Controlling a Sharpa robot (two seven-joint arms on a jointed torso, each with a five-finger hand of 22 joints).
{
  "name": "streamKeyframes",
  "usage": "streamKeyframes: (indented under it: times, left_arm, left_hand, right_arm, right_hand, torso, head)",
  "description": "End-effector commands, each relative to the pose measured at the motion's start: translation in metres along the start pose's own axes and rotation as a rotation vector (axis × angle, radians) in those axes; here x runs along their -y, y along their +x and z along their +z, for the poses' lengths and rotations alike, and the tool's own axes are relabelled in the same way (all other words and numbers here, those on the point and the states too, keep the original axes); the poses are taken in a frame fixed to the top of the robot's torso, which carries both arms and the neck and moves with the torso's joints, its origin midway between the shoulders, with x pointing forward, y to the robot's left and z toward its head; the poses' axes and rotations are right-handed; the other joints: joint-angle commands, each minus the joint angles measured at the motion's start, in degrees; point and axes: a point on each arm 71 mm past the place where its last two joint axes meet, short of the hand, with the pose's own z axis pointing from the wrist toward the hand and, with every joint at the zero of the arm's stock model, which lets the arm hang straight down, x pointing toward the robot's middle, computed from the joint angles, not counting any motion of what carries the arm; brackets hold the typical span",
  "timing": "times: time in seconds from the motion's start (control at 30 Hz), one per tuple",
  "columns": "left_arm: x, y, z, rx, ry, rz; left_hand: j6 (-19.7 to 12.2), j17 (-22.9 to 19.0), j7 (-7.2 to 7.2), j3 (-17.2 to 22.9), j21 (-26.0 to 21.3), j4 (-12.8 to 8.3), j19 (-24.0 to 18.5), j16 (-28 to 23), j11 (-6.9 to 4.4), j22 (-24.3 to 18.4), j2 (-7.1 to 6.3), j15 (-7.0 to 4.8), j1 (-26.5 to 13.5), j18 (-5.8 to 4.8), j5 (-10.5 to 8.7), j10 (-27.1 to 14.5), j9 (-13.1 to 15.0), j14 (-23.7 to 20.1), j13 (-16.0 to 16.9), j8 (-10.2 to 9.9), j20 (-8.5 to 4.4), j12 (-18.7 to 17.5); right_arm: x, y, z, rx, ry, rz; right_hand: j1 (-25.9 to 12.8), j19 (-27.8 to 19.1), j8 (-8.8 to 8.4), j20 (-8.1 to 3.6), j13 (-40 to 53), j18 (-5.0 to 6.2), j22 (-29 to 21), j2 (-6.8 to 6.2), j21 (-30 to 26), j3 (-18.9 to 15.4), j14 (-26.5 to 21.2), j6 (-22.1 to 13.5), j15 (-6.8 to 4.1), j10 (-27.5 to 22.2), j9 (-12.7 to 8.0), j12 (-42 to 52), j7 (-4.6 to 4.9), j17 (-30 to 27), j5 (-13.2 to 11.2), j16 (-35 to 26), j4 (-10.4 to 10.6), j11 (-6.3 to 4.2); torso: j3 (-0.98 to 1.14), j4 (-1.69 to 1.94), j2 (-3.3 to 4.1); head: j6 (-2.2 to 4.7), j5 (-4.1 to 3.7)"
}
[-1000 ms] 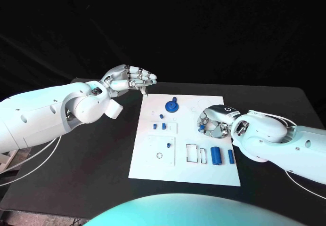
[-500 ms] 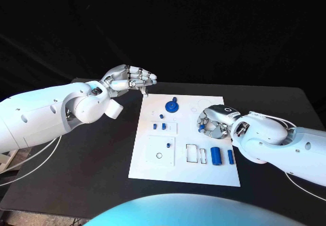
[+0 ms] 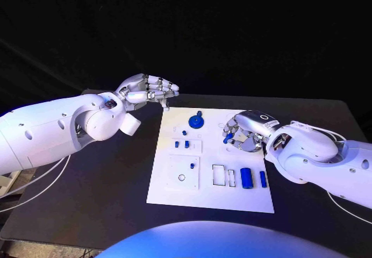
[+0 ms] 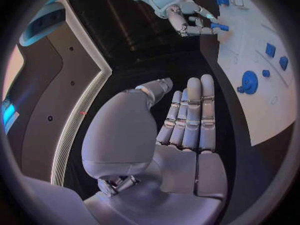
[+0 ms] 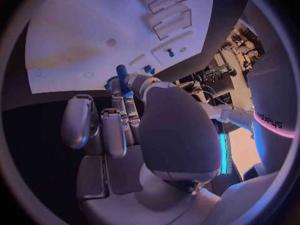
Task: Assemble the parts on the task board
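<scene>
— Where's your part?

— A small blue peg (image 3: pixel 229 141) is pinched in your right hand (image 3: pixel 247 134), the other fingers curled, above the task board (image 3: pixel 209 199) on its right half. Its long axis runs out past the fingertips (image 5: pixel 128 80).

— And the left?

— Your left hand (image 3: pixel 149 89) hangs off the board's far left corner, fingers nearly straight, holding nothing. The right is nearer; the round blue part (image 3: pixel 197 122) sits just beside it.
</scene>
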Motion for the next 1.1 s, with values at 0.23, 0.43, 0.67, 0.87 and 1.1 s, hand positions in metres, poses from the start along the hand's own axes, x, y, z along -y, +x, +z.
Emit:
streamKeyframes:
  times: [0.23, 0.43, 0.67, 0.87, 1.1]
  left_arm:
    - [0.000, 0.005, 0.003, -0.025, 0.009, -0.008]
    - [0.000, 0.009, 0.006, -0.040, 0.012, -0.014]
    - [-0.001, 0.011, 0.009, -0.046, 0.013, -0.016]
    - [-0.001, 0.012, 0.009, -0.049, 0.012, -0.017]
    - [-0.001, 0.013, 0.010, -0.051, 0.012, -0.018]
  left_hand:
    - [-0.42, 0.04, 0.52, -0.11, -0.34, 0.11, -0.20, 0.05, 0.11, -0.08, 0.35, -0.02, 0.00, 0.29, 0.35, -0.36, -0.09, -0.35, -0.07, 0.26, 0.07, 0.20]
    - [-0.45, 0.05, 0.52, -0.11, -0.37, 0.13, -0.22, 0.08, 0.12, -0.10, 0.40, -0.01, -0.01, 0.30, 0.36, -0.42, -0.09, -0.37, -0.07, 0.29, 0.09, 0.25]
    - [-0.45, 0.05, 0.52, -0.11, -0.37, 0.13, -0.22, 0.08, 0.12, -0.10, 0.40, -0.01, -0.01, 0.30, 0.36, -0.42, -0.09, -0.37, -0.07, 0.29, 0.09, 0.25]
    - [-0.37, 0.06, 0.46, -0.08, -0.42, 0.11, -0.24, 0.11, 0.10, -0.14, 0.48, -0.01, 0.04, 0.31, 0.38, -0.50, -0.06, -0.44, -0.06, 0.43, 0.10, 0.35]
    - [-0.37, 0.06, 0.46, -0.08, -0.42, 0.11, -0.24, 0.11, 0.10, -0.14, 0.48, -0.01, 0.04, 0.31, 0.38, -0.50, -0.06, -0.44, -0.06, 0.43, 0.10, 0.35]
  right_arm:
    - [-0.047, 0.004, 0.008, -0.008, -0.129, 0.064]
    - [-0.087, 0.022, 0.022, -0.039, -0.237, 0.104]
    - [-0.111, 0.044, 0.031, -0.077, -0.299, 0.115]
    - [-0.117, 0.061, 0.035, -0.119, -0.306, 0.113]
    - [-0.116, 0.073, 0.035, -0.156, -0.299, 0.101]
  right_hand:
    - [-1.32, -0.16, 1.00, -0.61, 0.37, -0.49, 3.83, 0.53, -0.13, -0.14, 2.20, 0.29, -0.81, 3.50, 0.94, -0.34, -0.76, -0.12, -10.84, 0.33, -0.63, -3.34]
    - [-1.32, -0.28, 1.01, -0.62, 0.38, -0.42, 3.64, 0.69, -0.56, 0.05, 2.16, 0.11, -0.75, 3.43, 1.01, -0.46, -0.63, -0.38, -10.79, 0.23, -0.90, -3.25]
    - [-1.20, -0.30, 1.07, -0.60, 0.43, -0.42, 3.61, 0.94, -0.68, 0.35, 2.16, -0.06, -0.69, 3.36, 1.13, -0.61, -0.52, -0.42, -10.69, 0.22, -1.41, -3.18]
    - [-1.27, -0.37, 1.07, -0.59, 0.45, -0.37, 3.51, 0.86, -0.93, 0.36, 2.16, -0.20, -0.65, 3.30, 1.17, -0.68, -0.44, -0.44, -10.70, 0.21, -1.64, -3.12]
    - [-1.33, -0.37, 1.07, -0.58, 0.46, -0.37, 3.51, 0.83, -0.95, 0.36, 2.17, -0.25, -0.63, 3.27, 1.19, -0.72, -0.41, -0.36, -10.71, 0.24, -1.72, -3.09]
  torso:
    - [0.06, -0.19, -0.01]
    - [0.02, 0.29, -0.09]
    - [-0.04, 0.26, -0.03]
    - [0.03, 0.16, -0.04]
    - [0.06, 0.10, -0.05]
  head:
    - [0.03, 0.13]
    - [0.18, 0.22]
    - [0.05, 0.66]
    - [0.01, 1.16]
    - [0.01, 1.40]
